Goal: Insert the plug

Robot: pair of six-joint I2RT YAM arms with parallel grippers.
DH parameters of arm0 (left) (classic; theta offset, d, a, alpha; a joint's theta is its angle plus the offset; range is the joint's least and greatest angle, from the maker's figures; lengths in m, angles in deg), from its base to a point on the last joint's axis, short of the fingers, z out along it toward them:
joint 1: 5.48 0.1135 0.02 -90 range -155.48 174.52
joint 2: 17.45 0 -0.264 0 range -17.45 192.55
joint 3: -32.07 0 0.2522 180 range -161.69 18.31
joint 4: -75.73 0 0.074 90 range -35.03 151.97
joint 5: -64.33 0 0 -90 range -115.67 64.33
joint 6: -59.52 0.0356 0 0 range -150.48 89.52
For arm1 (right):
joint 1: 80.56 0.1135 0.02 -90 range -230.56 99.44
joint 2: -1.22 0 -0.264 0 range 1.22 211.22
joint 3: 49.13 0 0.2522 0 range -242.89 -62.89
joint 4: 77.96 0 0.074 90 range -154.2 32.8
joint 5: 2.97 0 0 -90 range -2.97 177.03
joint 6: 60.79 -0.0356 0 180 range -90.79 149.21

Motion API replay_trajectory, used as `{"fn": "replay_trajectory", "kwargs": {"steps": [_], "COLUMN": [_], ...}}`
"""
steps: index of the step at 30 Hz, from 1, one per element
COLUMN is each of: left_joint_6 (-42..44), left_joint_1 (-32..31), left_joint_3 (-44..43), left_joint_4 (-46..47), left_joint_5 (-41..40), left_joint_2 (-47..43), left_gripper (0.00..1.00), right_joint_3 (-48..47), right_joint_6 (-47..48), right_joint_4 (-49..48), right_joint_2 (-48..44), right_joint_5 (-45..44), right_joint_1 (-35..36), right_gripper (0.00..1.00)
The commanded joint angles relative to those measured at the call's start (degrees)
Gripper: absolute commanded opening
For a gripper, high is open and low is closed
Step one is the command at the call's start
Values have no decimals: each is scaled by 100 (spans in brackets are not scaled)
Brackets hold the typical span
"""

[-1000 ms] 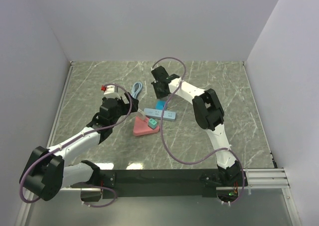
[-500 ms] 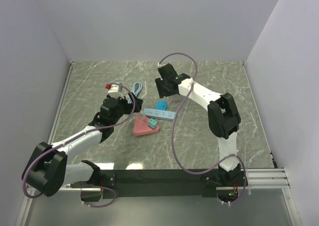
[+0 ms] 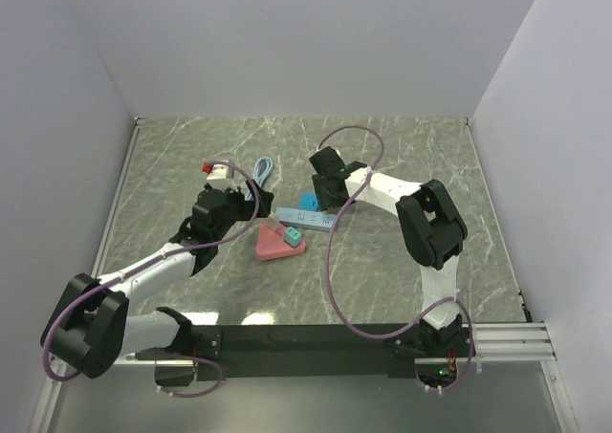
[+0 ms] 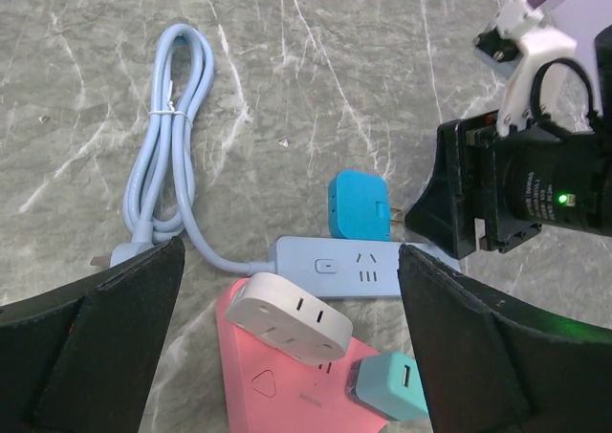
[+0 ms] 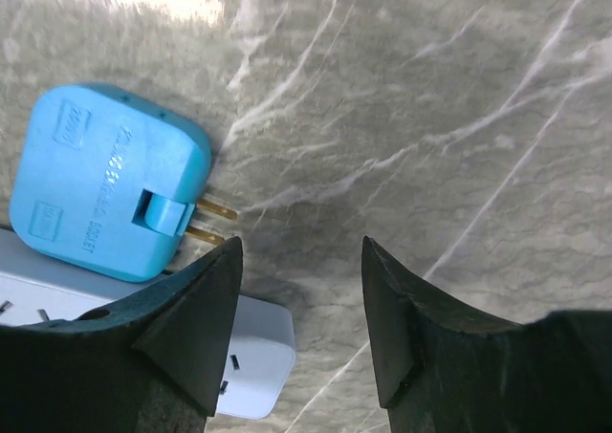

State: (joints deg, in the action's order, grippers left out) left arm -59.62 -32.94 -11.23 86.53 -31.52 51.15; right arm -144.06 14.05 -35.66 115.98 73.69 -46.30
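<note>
**A:** So, the plug (image 5: 105, 180), how does it look?

**B:** It is a bright blue, rounded square block with two brass prongs sticking out from a notch on one side. It lies flat on the grey marbled surface (image 5: 430, 118), right against the long far edge of the power strip (image 4: 335, 264). The prongs are bare over the marble and sit in no socket.

**A:** Any writing on it?

**B:** There is moulded lettering across its face and a small framed mark at two corners, but it is too fine to read. The strip shows only socket slots and one button.

**A:** And the right hand (image 5: 296, 304)?

**B:** It hovers just beside the prongs. Its dark fingers (image 5: 191, 328) are parted about halfway, and marble and the end of the strip show between them. It holds nothing.

**A:** The left hand (image 4: 292, 290)?

**B:** It is spread wide and empty, and it faces the strip from the left.

**A:** What else lies around?

**B:** A pink triangular block (image 4: 258, 390) sits just beside the strip with a white adapter (image 4: 292, 320) on it and a teal adapter (image 4: 390, 387) at its edge. The strip's pale blue cable (image 4: 167, 137) lies coiled and tied farther left.
</note>
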Motion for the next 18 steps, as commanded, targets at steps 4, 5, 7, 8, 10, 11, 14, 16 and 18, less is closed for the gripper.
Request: {"fn": "replay_trajectory", "kwargs": {"steps": [4,5,7,8,10,11,14,16,18], "left_joint_6": [32,23,14,6,-3,-3,-12,-21,-30], "left_joint_1": [-22,-22,-22,-14,-13,-22,-22,-22,-22], "left_joint_3": [45,53,80,80,115,124,141,141,150], "left_joint_4": [23,5,-12,-38,-47,-56,-65,-74,-100], "left_joint_5": [-92,-101,-127,-136,-154,-171,-180,-171,-162], "left_joint_2": [-417,-435,-514,-531,-611,-637,-681,-681,-681], "left_gripper": [99,99,100,99,99,99,99,99,99], "right_joint_3": [434,522,619,672,856,987,1120,1112,1068], "right_joint_6": [-66,-58,-49,-57,-57,-57,13,30,-13], "right_joint_4": [-155,-155,-138,-112,-67,-102,-172,-225,-269], "right_joint_2": [-392,-410,-445,-472,-594,-639,-806,-867,-911], "right_joint_5": [664,788,1008,1035,1088,1271,1597,1721,1572], "right_joint_1": [256,352,476,537,748,792,1064,1205,1223], "right_gripper": [59,59,58,58,58,58,57,57,57]}}
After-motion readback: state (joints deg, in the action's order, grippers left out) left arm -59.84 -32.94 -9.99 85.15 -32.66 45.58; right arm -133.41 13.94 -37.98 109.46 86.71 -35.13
